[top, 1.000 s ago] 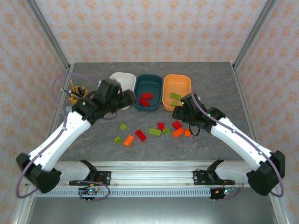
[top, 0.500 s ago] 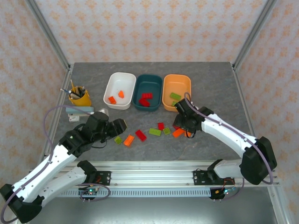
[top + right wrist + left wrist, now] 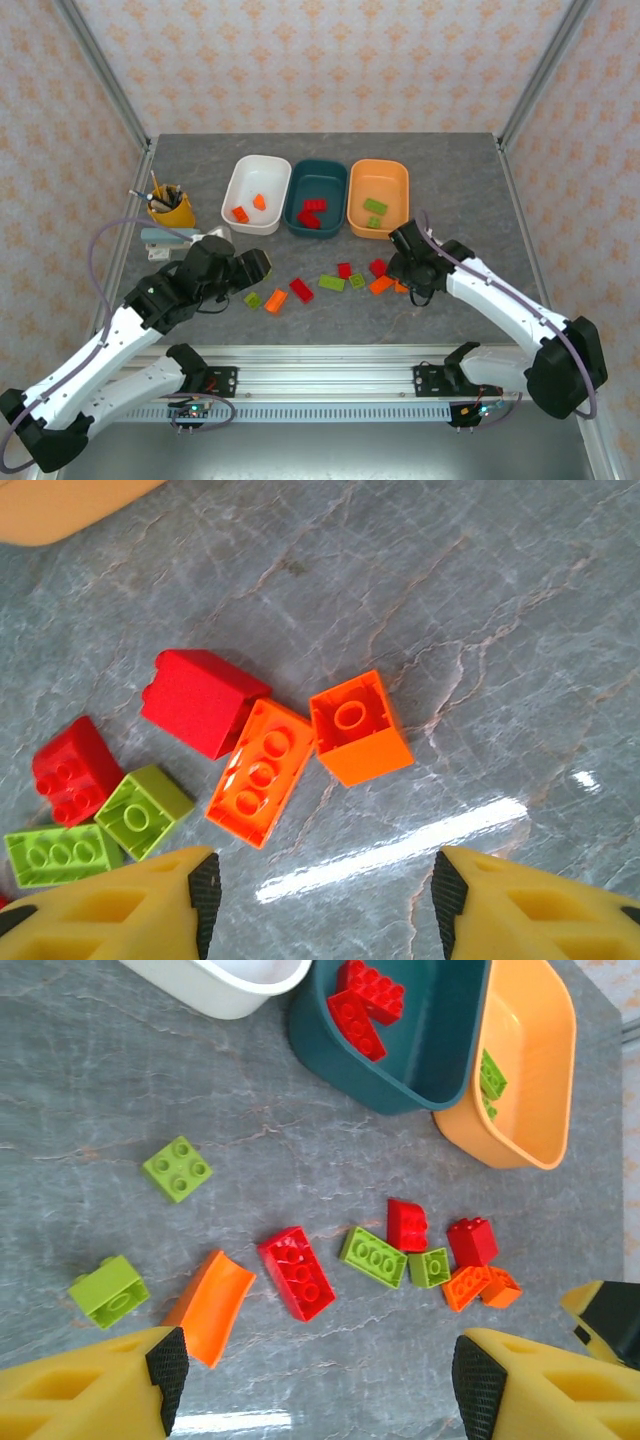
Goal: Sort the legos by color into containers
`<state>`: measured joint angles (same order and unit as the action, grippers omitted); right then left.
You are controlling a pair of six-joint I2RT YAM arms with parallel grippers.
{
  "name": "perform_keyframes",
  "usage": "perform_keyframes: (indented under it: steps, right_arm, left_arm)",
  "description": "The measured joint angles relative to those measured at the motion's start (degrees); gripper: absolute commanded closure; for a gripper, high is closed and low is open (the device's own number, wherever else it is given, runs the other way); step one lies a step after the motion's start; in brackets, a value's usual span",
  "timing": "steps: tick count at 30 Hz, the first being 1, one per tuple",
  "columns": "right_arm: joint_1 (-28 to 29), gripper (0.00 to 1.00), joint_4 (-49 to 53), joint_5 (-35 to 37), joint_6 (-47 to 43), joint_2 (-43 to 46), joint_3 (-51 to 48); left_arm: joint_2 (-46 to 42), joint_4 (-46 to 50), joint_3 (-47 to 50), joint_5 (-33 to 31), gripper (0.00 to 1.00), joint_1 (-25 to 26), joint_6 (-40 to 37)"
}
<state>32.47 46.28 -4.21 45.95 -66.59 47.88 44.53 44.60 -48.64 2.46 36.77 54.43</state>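
Worktop [image 3: 450,160] was grey stone-pattern with pale veins, and a glare streak showed on it in the right wrist view [image 3: 400,845]. Yellow cup [image 3: 172,211] stood at the far-left, with pens [image 3: 160,190] sticking out and leaning left. Just in front of the cup lay a flat pale blue-grey item [image 3: 165,236]; couldn't tell what it was. Aluminium rail [image 3: 320,360] ran along the near edge. Slanted metal posts [image 3: 105,75] framed both sides. Walls were beige patterned wallpaper [image 3: 320,60].
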Motion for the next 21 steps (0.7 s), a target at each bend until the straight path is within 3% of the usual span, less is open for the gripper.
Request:
perform_keyframes:
  steps: [5,21]
  right_arm:
    - [0.26,0.37,-2.19,-2.23,-2.21,-1.46,0.44]
    - [0.74,0.32,-7.87,-4.92,-10.12,-22.49,9.7]
  left_arm:
    - [-0.42,1.14,1.16,-0.2,0.27,0.0,1.27]
    - [-0.31,1.44,1.44,-0.9,0.27,0.37,1.73]
